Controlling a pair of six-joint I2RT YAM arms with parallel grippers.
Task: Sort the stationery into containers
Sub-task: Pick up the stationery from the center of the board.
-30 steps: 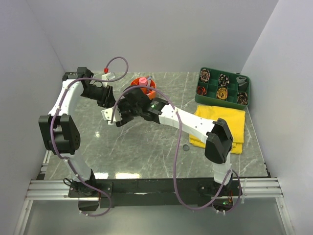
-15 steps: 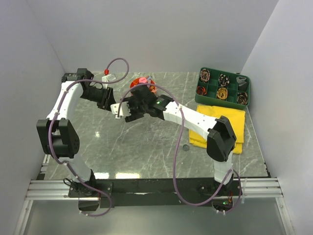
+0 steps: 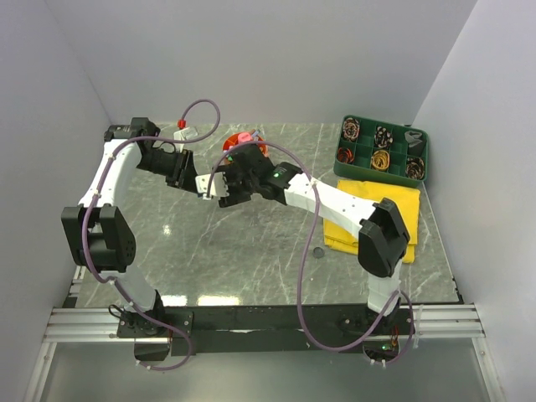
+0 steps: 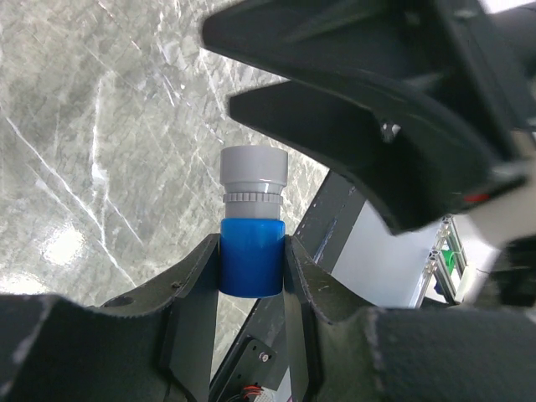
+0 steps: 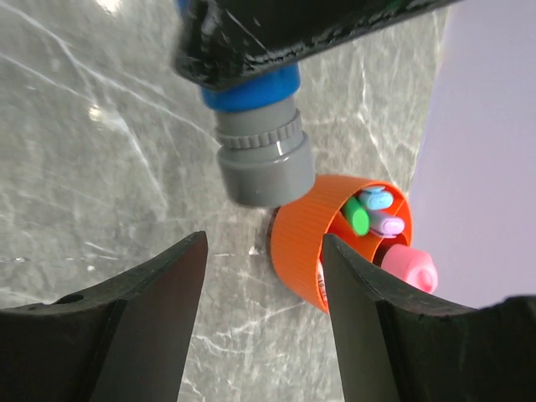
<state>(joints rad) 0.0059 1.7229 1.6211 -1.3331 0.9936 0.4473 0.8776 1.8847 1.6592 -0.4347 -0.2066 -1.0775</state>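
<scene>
Left gripper (image 4: 251, 251) pinches blue-and-grey tube (image 4: 253, 188) at center of left wrist view, long axis vertical, grey end up. Right gripper (image 5: 264, 247) spread, empty, facing the tube's grey end. Orange organiser (image 5: 306, 251) sits slightly left of center.

Grey marble tabletop (image 3: 251, 251), plain white walls (image 3: 268, 59)

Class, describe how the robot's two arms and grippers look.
Both the left arm and right arm have white links with bulky black joints; a purple cable loops along each. The left gripper and right gripper have two black fingers.
</scene>
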